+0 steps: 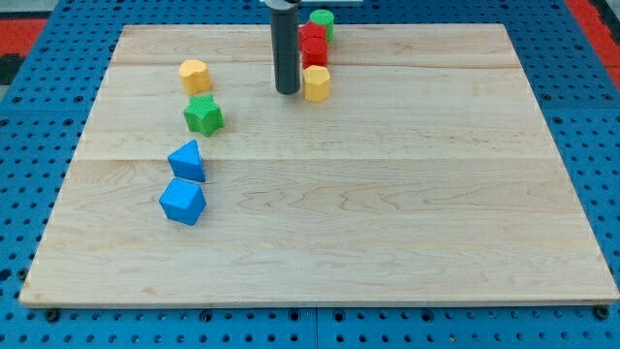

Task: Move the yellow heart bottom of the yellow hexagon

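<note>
Looking down, you see these:
My tip (288,91): a bare rod on the board (387,223), holding nothing.
Yellow hexagon (317,83): just right of my tip.
Yellow heart (195,75): well left of my tip.
Red blocks (313,44): up and right of my tip.
Green star (203,114): down-left.

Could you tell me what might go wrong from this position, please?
1. My tip sits just left of one yellow block, which touches the red blocks; a push could drag them along.
2. The other yellow block has a green star right below it, crowding it.
</note>
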